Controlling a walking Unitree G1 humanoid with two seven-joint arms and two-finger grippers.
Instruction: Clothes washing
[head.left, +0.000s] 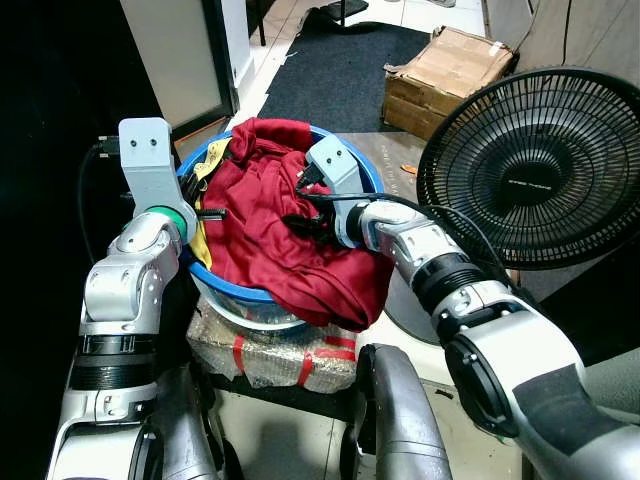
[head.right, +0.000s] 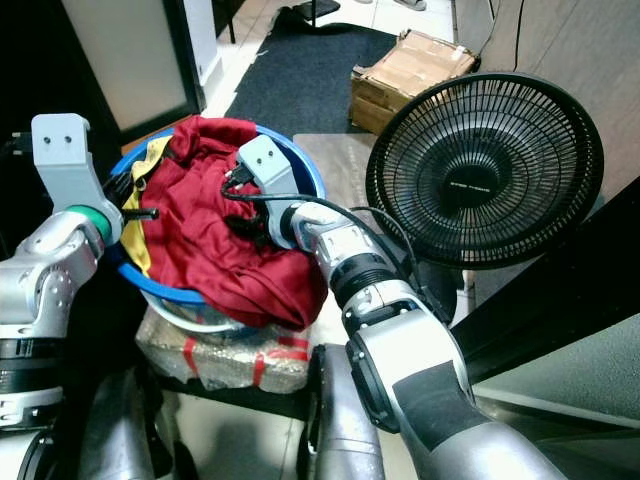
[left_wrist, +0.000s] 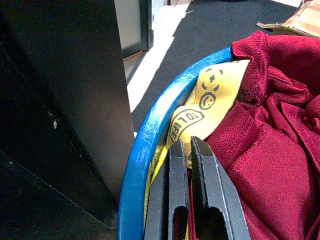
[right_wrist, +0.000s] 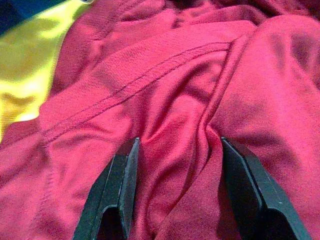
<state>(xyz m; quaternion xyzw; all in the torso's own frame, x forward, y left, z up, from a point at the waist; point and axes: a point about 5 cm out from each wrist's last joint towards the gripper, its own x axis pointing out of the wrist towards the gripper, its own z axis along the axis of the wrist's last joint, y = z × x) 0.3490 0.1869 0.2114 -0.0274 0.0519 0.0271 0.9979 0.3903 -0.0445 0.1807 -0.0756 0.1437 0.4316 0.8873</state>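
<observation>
Item: blue basin (head.left: 262, 296), perched on a wrapped bundle (head.left: 275, 352), not on any tabletop. It was heaped with a red shirt (head.left: 270, 235), one fold of which hung over the rim at about 5 o'clock. A yellow cloth (left_wrist: 205, 107) was tucked against the wall at 9 o'clock.

Right claw (right_wrist: 177, 172): pressed down into the middle of the shirt, its two black fingers (right_wrist: 117, 190) spread apart with a ridge of red fabric bunched between them, not pinched.

Left claw (left_wrist: 189, 172): at the 9 o'clock rim, fingers drawn nearly together where the yellow cloth met the red hem; whether any cloth was caught between them could not be told.

Fan (head.left: 535, 165): standing just beside the basin at 3 o'clock. Cardboard box (head.left: 445, 80) on the floor at 1 o'clock.

Risks, as judged:
- A pinch on so thin a ridge could slip off.
- Lifting the shirt could drag the overhanging fold and tip the basin off its soft bundle.
- The yellow cloth, lying against the hem, could come up tangled with it.
- A wide swing toward 3 o'clock could catch the fan.
</observation>
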